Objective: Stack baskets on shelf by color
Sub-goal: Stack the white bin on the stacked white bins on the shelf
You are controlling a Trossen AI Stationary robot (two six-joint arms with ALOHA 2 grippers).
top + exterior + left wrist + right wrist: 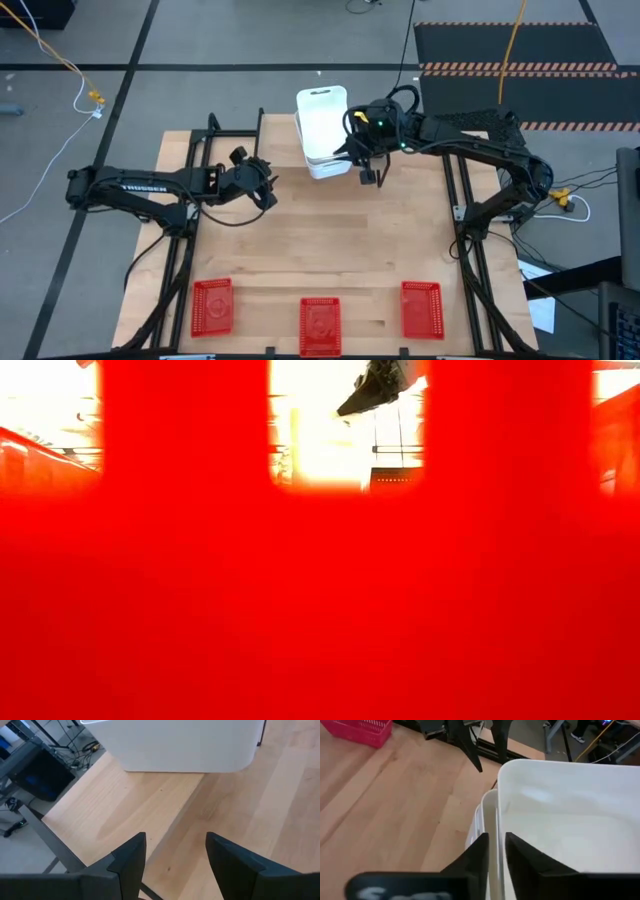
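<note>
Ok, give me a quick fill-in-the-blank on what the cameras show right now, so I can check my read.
1. The right gripper pinches the wall of a ____ basket.
2. The number of red baskets along the table's near edge is ____.
3. The left gripper has its fingers ____ over bare wood, holding nothing.
4. The low view is almost wholly blocked by a ____ basket.

Missing words: white; three; open; red

One word can be read — "TROSSEN", in pale letters along the dark left arm (140, 188) — nothing else is legible.
</note>
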